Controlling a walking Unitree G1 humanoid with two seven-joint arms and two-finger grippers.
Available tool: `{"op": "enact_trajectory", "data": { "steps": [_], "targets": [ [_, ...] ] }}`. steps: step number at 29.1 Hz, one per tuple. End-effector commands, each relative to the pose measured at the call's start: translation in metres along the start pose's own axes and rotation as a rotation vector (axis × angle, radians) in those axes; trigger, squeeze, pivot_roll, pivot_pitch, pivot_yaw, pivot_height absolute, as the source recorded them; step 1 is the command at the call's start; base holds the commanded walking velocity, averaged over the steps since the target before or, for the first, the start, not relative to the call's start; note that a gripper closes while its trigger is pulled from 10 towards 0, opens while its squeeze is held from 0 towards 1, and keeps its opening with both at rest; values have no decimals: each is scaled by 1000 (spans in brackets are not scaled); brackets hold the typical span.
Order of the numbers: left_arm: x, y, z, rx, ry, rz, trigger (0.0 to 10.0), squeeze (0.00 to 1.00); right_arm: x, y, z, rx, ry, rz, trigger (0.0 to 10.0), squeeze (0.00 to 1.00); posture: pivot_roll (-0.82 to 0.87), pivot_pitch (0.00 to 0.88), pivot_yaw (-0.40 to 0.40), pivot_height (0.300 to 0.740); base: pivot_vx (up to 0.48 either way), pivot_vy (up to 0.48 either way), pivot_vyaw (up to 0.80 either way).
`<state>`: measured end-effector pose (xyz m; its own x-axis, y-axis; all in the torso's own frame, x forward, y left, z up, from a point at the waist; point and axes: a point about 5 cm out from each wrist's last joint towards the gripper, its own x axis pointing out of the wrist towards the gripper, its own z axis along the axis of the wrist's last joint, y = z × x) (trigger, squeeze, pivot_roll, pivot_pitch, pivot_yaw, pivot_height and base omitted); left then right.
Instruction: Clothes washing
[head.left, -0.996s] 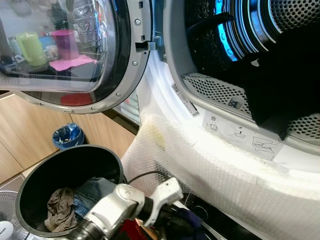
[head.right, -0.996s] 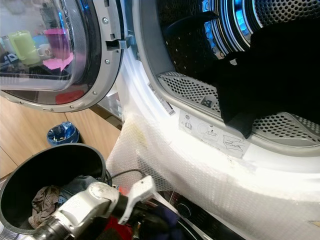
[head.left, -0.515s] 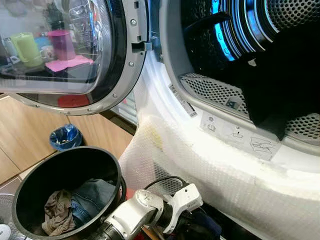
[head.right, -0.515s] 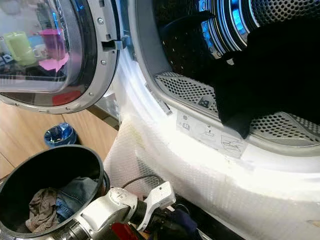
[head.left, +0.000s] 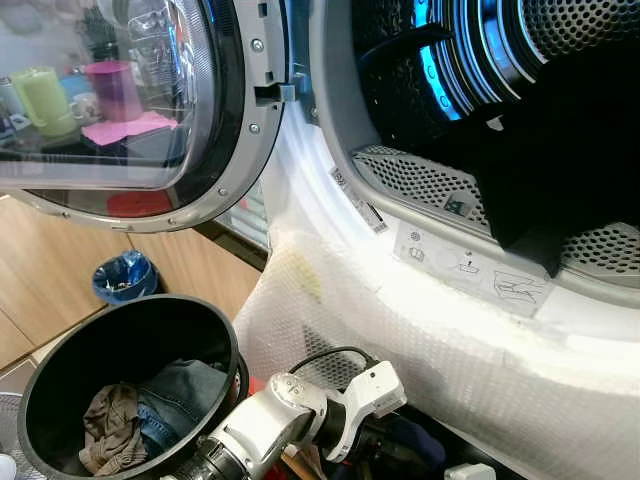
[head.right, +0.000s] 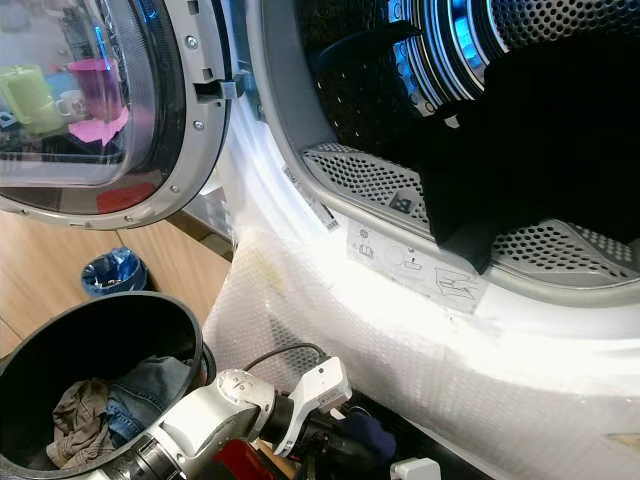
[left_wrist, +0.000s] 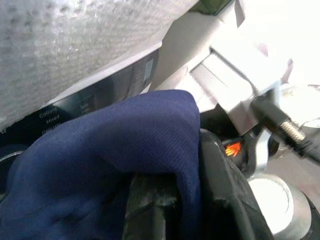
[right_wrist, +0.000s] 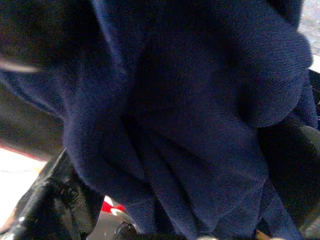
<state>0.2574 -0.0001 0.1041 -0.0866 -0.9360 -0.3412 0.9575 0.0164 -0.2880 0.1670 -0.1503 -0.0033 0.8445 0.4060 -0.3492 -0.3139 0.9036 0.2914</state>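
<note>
**Navy garment gripped low, drum opening high above**

The navy garment (left_wrist: 100, 165) sits bunched below the washer's front, draped over the left gripper (left_wrist: 175, 200), whose black fingers are closed on a fold of it. In the right wrist view the same cloth (right_wrist: 190, 125) hangs close to the lens; whether the right gripper is open or closed I cannot tell. The left arm (head.left: 290, 425) lies between the black laundry bin (head.left: 60, 360), which holds jeans (head.left: 185, 390) and a brown rag (head.left: 110, 430), and the bubble-wrapped washer front (head.left: 420, 330). A dark garment (head.left: 560, 170) already hangs over the drum rim (head.left: 420, 180). The lift is long: trailing cloth could snag on the wrap or slip from a thin pinch and fall short of the drum.
</note>
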Motion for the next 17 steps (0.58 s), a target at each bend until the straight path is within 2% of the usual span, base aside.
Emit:
{"op": "enact_trajectory", "data": {
  "steps": [1, 6, 17],
  "targets": [
    [-1, -2, 12, 26, -31, -21, 0, 0, -2, -3, -8, 14, 22, -23, 10000, 0, 89, 87, 10, 740, 0, 0, 0],
    [-2, -3, 16, 30, -35, -33, 0, 0, 3, -3, -16, 24, 40, -31, 10000, 0, 95, 91, 18, 740, 0, 0, 0],
    [-2, -5, 18, 37, -30, -57, 0, 0, 20, -6, -18, 50, 24, -39, 10000, 0, 92, 92, 32, 740, 0, 0, 0]
  ]
}}
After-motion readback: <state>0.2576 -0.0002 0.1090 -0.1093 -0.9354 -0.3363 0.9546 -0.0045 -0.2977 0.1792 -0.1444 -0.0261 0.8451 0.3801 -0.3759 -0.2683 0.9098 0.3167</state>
